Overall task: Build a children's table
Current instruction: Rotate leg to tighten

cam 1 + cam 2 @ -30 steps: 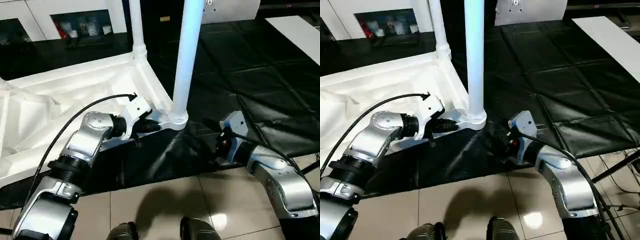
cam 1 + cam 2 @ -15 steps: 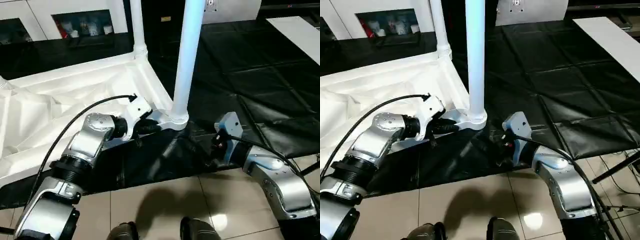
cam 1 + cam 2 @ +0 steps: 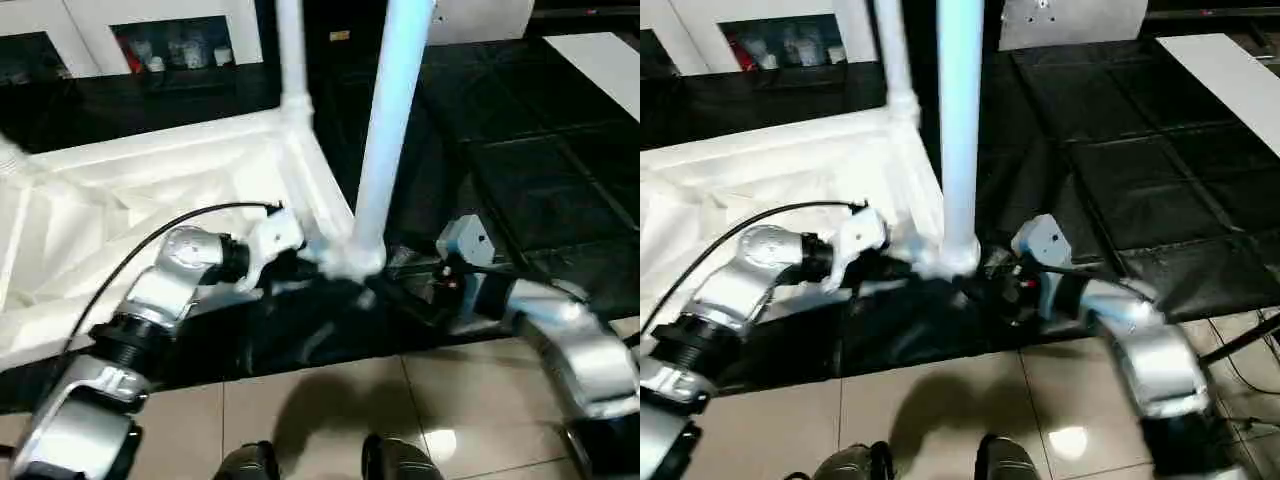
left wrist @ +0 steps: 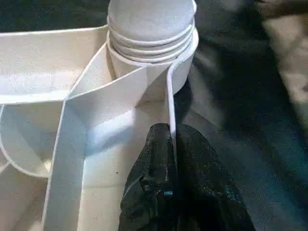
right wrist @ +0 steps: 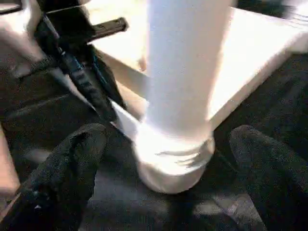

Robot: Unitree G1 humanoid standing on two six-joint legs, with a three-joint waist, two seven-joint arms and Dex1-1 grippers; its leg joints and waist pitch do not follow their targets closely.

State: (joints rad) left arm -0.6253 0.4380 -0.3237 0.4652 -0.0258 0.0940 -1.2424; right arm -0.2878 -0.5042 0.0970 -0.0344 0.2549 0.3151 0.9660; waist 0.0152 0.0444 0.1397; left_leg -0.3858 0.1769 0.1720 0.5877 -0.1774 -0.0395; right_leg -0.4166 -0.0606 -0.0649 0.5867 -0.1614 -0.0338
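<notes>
Head views: table top [image 3: 120, 190] lying underside-up on black bench [image 3: 520, 130], near leg [image 3: 385, 140] standing in its corner socket.
Left wrist: left gripper [image 4: 171, 144] clenching the rim wall (thin).
Right wrist: right gripper [image 5: 168, 159] released, jaws flanking leg base.

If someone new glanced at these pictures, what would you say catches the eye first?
The upside-down white table top on the black cover, with a tall white leg standing in its near corner socket. The left gripper pinches the rim beside that socket, while the right gripper is open around the leg's base.
</notes>
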